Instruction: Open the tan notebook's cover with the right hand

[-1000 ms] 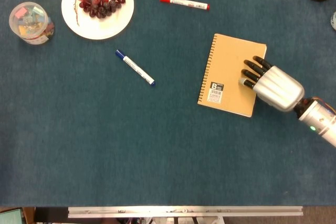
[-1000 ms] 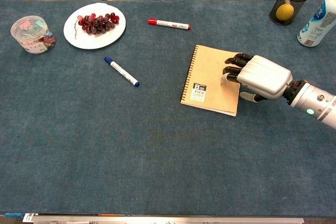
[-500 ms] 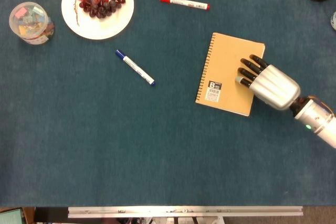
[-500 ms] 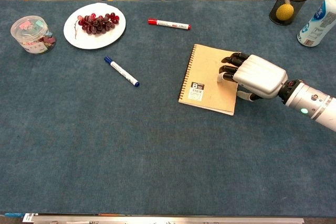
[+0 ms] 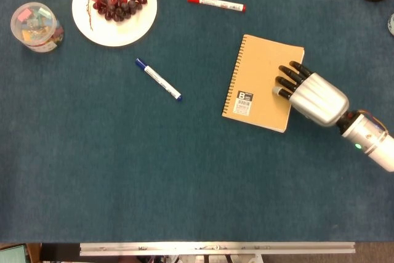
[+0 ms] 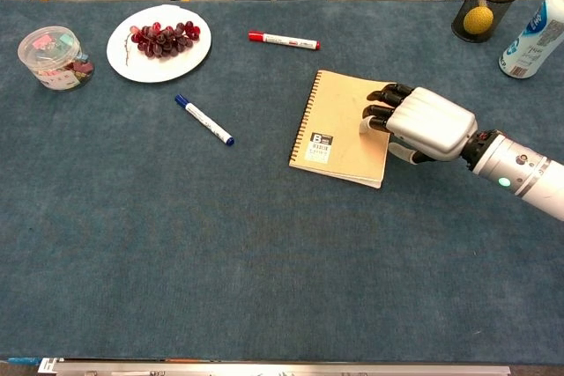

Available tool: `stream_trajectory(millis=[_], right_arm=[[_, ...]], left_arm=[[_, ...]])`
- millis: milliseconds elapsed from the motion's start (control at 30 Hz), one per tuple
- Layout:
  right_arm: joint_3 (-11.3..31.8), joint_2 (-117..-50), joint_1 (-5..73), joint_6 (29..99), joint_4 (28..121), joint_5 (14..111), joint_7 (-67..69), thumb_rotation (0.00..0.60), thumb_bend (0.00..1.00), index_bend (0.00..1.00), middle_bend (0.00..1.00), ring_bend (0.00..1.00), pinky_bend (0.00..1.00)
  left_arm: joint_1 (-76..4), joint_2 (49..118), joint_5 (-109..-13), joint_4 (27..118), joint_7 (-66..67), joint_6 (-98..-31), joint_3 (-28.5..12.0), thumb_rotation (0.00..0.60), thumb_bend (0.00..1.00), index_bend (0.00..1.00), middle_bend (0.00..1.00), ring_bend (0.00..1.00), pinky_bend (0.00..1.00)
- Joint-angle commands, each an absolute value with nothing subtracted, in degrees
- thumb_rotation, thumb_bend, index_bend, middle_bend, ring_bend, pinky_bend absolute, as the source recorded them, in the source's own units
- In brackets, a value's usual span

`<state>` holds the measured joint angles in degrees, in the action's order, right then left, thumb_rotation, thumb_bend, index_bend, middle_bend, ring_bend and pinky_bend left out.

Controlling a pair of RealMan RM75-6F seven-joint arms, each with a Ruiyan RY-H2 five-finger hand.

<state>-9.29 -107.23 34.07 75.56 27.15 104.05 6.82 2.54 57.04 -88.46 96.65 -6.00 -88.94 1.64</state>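
The tan spiral notebook [image 5: 258, 78] [image 6: 339, 121] lies shut on the blue table, right of centre, with its spiral along the left edge and a small label near its lower left corner. My right hand [image 5: 314, 98] [image 6: 427, 123] reaches in from the right. Its dark fingers [image 5: 286, 78] rest bent on the right part of the cover, and the thumb sits by the notebook's right edge in the chest view. The cover lies flat. My left hand shows in neither view.
A blue marker [image 5: 159, 79] lies left of the notebook and a red marker [image 5: 216, 3] beyond it. A white plate [image 5: 123, 32] of grapes and a plastic jar [image 5: 36, 26] stand far left. A mesh cup [image 6: 486, 4] and a bottle [image 6: 533, 28] stand far right.
My right hand has moved left with its fingers on the cover, and the notebook has slid left and a little farther away with it. The cover stays flat.
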Motion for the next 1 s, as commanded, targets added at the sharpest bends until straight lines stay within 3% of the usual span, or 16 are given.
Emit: stream_trajectory(millis=[33, 233, 633, 1000], right_arm=[[-9.0, -107.7, 34.2, 76.1, 26.6, 103.8, 7.1, 0.6, 0.44, 0.35, 0.3, 0.15, 0.18], [-8.4, -108.9, 34.4, 77.7, 25.3, 103.5, 8.3, 0.6, 0.47, 0.44, 0.33, 0.19, 0.18], [-6.6, -111.5, 34.4, 79.8, 23.0, 101.6, 11.7, 0.6, 0.55, 0.72, 0.41, 0.29, 0.2], [-7.5, -104.5, 33.2, 82.9, 28.5, 102.0, 13.0, 0.6, 0.55, 0.79, 0.46, 0.32, 0.21]], left_arm=[[2.6, 57.0, -88.4, 96.6, -6.1, -89.1, 1.6, 0.6, 0.41, 0.25, 0.14, 0.18, 0.11], [2.6, 57.0, -88.4, 96.5, -6.3, -89.1, 1.6, 0.6, 0.41, 0.25, 0.14, 0.18, 0.11], [2.6, 56.8, -88.6, 96.7, -6.2, -89.4, 1.4, 0.6, 0.41, 0.25, 0.14, 0.18, 0.11], [2.3, 56.8, -89.1, 97.4, -5.2, -89.6, 1.2, 0.6, 0.41, 0.25, 0.14, 0.18, 0.11]])
